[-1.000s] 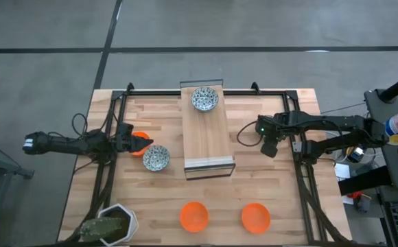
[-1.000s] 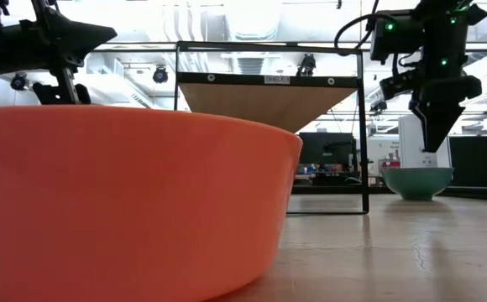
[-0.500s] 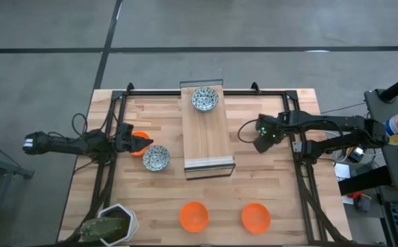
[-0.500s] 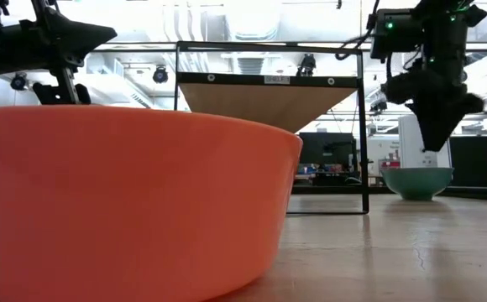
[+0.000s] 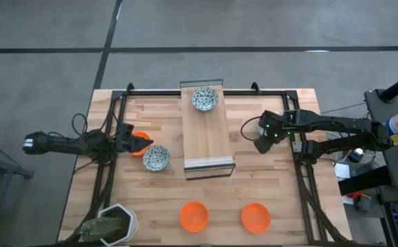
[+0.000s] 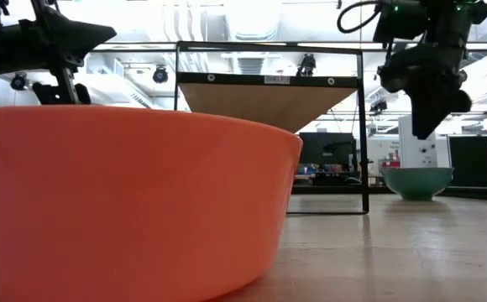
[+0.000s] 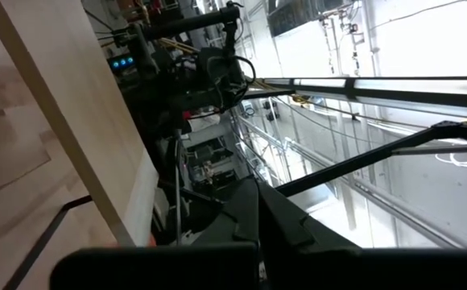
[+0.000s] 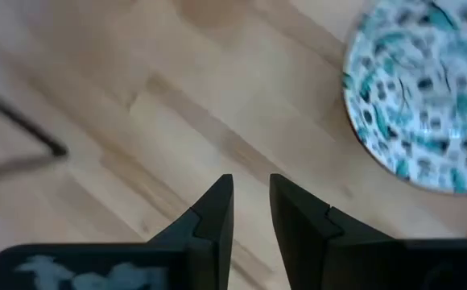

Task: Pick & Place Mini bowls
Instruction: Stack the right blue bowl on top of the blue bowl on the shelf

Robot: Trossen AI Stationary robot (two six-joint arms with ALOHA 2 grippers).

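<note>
Two orange mini bowls (image 5: 193, 215) (image 5: 255, 217) stand near the table's near edge; one fills the low view (image 6: 126, 201). One blue-patterned bowl (image 5: 204, 99) rests on the raised wooden shelf (image 5: 207, 140), another (image 5: 156, 158) on the table left of it. A third patterned bowl (image 8: 419, 105) (image 6: 417, 181) stands on the table below and beside my right gripper (image 8: 251, 201) (image 5: 261, 142), whose fingers are shut to a narrow slit and held well above it (image 6: 424, 130). My left gripper (image 5: 147, 143) is shut and hovers level over another orange bowl (image 5: 137, 137).
A white angular pot with a green plant (image 5: 113, 223) stands at the near left corner. The shelf's black metal frame (image 6: 363, 126) rises mid-table. Black rails (image 5: 106, 171) (image 5: 302, 178) run along both sides. Bare wood lies between the shelf and the near bowls.
My right gripper has risen a little above the patterned bowl on the table and turned about its wrist, shifting slightly toward the shelf. The left arm and all the bowls have stayed where they were.
</note>
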